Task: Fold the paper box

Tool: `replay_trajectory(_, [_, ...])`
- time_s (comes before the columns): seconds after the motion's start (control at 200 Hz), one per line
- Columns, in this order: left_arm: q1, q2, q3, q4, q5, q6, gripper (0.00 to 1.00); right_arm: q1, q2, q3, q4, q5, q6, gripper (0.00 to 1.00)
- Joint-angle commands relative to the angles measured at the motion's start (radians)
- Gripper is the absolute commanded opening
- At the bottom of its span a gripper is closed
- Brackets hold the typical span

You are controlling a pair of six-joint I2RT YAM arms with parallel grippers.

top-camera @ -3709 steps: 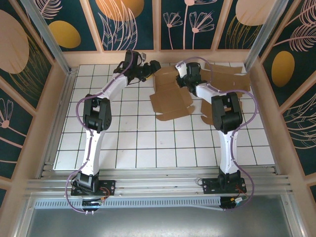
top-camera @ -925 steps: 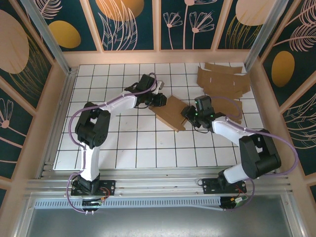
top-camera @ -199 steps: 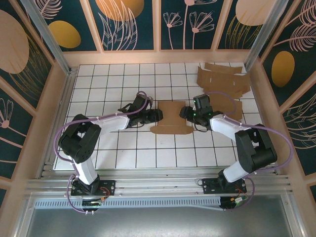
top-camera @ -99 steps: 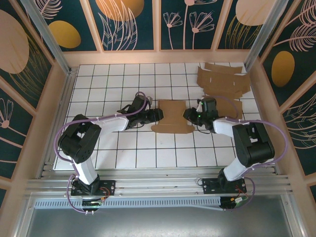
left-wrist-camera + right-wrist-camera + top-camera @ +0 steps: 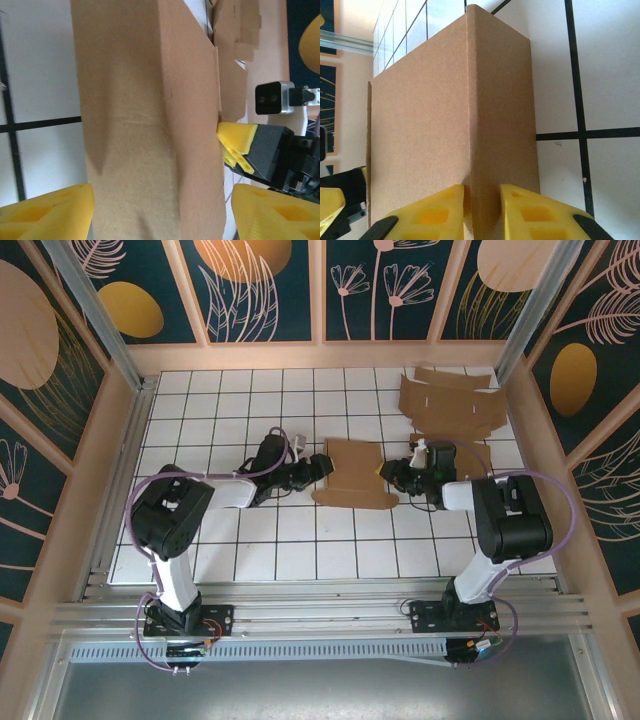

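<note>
The brown paper box point(image 5: 352, 473) lies partly folded in the middle of the white grid table point(image 5: 250, 530). My left gripper point(image 5: 318, 468) is at its left end. In the left wrist view the box point(image 5: 150, 125) runs between the left gripper's point(image 5: 162, 212) wide-apart jaws, with a small gap at the right finger. My right gripper point(image 5: 392, 472) is at the box's right end. The right wrist view has the right gripper point(image 5: 482, 210) shut on an upright cardboard wall of the box point(image 5: 445, 110). One yellow finger of the right gripper point(image 5: 237, 145) pokes past the box's far edge.
Flat cardboard blanks point(image 5: 450, 405) lie at the back right, with another sheet point(image 5: 470, 455) under the right arm. Wooden walls and metal posts ring the table. Both arms lie low along the table towards the middle.
The right gripper moved nearer to me and now holds the box's right wall. The left jaws closed a little around the box. The box shifted nearer to me and lies flatter.
</note>
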Motion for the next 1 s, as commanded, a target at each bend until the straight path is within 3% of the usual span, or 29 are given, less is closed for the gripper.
replay_trajectory(0.0, [-0.001, 0.043, -0.017, 0.148, 0.068, -0.065, 0.73, -0.026, 0.074, -0.020, -0.141, 0.080, -0.045, 0.21])
replay_trajectory(0.17, [-0.001, 0.049, -0.030, 0.139, 0.027, -0.048, 0.74, -0.043, 0.096, -0.005, -0.186, 0.099, -0.068, 0.21])
replay_trajectory(0.345, [-0.009, 0.105, -0.028, 0.279, 0.099, -0.132, 0.74, -0.045, 0.099, -0.001, -0.180, 0.094, -0.071, 0.21])
replay_trajectory(0.661, [-0.029, 0.194, -0.038, 0.468, 0.111, -0.264, 0.74, -0.044, 0.126, 0.004, -0.182, 0.097, -0.070, 0.20])
replay_trajectory(0.746, [-0.035, 0.198, -0.027, 0.478, 0.115, -0.274, 0.69, -0.045, 0.119, 0.002, -0.177, 0.085, -0.066, 0.20])
replay_trajectory(0.866, [-0.037, 0.177, -0.025, 0.471, 0.110, -0.296, 0.57, -0.046, 0.054, 0.006, -0.204, 0.099, -0.062, 0.29])
replay_trajectory(0.996, [-0.038, 0.102, -0.036, 0.358, 0.059, -0.290, 0.56, -0.045, -0.112, 0.023, -0.266, 0.157, -0.065, 0.46])
